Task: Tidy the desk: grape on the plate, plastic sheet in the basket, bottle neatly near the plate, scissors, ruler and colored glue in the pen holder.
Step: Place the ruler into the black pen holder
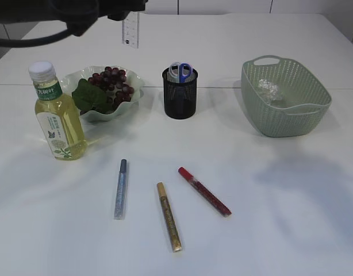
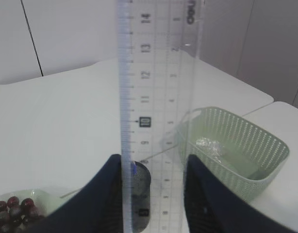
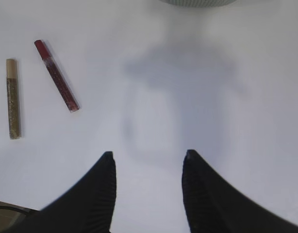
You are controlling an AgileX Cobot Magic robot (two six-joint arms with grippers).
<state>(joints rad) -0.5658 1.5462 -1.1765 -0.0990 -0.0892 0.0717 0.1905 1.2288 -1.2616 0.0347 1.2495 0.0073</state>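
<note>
My left gripper (image 1: 110,8) is high at the back left, shut on the clear ruler (image 1: 130,30), which hangs upright. In the left wrist view the ruler (image 2: 158,97) sits between the jaws (image 2: 154,167), above the black mesh pen holder (image 1: 179,95). Blue-handled scissors (image 1: 181,70) stand in the holder. Grapes (image 1: 113,80) lie on the pale green plate (image 1: 107,117). The bottle (image 1: 57,115) stands upright left of the plate. The plastic sheet (image 1: 268,89) lies in the green basket (image 1: 286,123). Silver (image 1: 121,188), gold (image 1: 169,216) and red (image 1: 204,191) glue pens lie on the table. My right gripper (image 3: 148,158) is open and empty above bare table.
The right wrist view shows the red pen (image 3: 57,75) and gold pen (image 3: 13,99) to the left of the jaws, and the basket's edge (image 3: 197,2) at the top. A green leaf (image 1: 90,96) lies with the grapes.
</note>
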